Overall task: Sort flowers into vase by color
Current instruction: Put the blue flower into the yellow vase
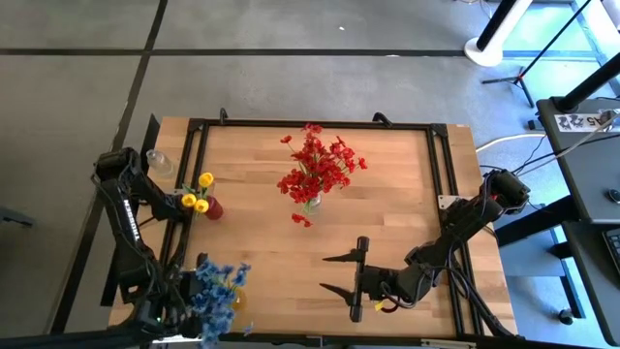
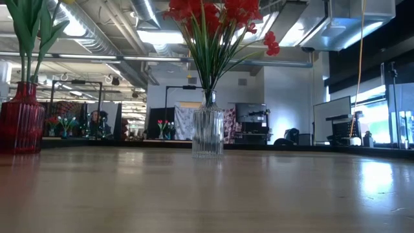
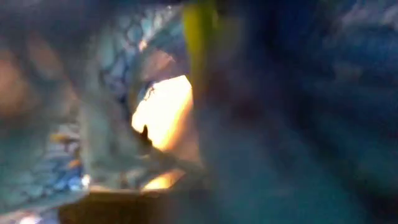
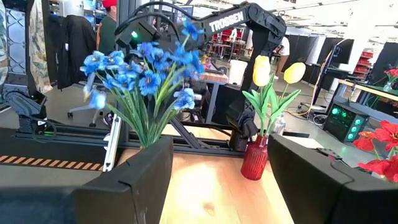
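Far left of the wooden surface (image 1: 262, 252), high view: left gripper (image 1: 208, 312) is raised at the near-left corner, buried among the blue flowers (image 1: 218, 286); fingers together, and whether they pinch a stem cannot be told, since the left wrist view is a blur of blue and yellow. Blue blooms stand in a bunch at that corner, their vase partly hidden from above. Just behind them, at the left edge, yellow flowers (image 1: 197, 197) stand upright in a small red vase (image 1: 213, 207). Centre of the surface: red flowers (image 1: 320, 167) fill a clear ribbed glass vase (image 2: 207, 132), upright; one red sprig (image 1: 301, 220) droops over the wood just in front of it. Right of centre, near edge: right gripper (image 1: 341, 273) is held high over the surface, fingers spread apart, nothing between them, pointing left toward the blue and yellow bunches. Right wrist view confirms both bunches upright beyond its fingers.
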### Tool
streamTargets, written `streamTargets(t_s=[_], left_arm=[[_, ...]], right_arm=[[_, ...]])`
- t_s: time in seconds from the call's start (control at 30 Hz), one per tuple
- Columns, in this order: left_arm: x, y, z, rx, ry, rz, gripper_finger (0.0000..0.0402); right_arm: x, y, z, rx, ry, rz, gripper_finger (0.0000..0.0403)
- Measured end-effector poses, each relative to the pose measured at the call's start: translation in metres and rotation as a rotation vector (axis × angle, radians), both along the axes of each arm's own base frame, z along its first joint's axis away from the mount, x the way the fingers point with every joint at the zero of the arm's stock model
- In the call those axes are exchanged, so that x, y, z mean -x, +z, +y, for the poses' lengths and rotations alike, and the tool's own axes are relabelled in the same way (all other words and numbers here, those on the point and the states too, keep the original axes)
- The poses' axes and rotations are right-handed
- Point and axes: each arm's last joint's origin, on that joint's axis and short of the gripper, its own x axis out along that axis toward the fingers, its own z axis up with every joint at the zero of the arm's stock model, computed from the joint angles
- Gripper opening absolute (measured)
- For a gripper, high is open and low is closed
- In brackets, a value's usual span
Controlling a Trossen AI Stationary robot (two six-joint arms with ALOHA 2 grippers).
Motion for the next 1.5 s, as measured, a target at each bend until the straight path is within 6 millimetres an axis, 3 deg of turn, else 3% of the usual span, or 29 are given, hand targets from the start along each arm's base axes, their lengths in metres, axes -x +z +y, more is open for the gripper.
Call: streamTargets(t_s=[0.17, 0.37, 0.67, 0.83, 1.5], left_arm=[[-0.005, -0.014, 0.001, 0.036, -0.036, 0.024, 0.0010], [-0.012, -0.008, 0.000, 0.004, -0.089, 0.053, 0.0016], [-0.033, 0.027, -0.005, 0.008, -0.212, 0.119, 0.0098], [-0.040, 0.035, -0.003, 0.068, -0.288, 0.210, 0.0131], [-0.048, 0.099, 0.026, 0.016, -0.188, 0.365, 0.0170]], right_arm=[[0.000, 0.000, 0.000, 0.000, 0.000, 0.001, 0.0260], [0.000, 0.000, 0.000, 0.000, 0.000, 0.003, 0.0260], [0.000, -0.001, 0.000, 0.010, 0.000, 0.007, 0.0260], [0.000, -0.003, 0.000, 0.023, 0.000, 0.022, 0.0260], [0.000, -0.003, 0.000, 0.025, 0.000, 0.023, 0.0260]])
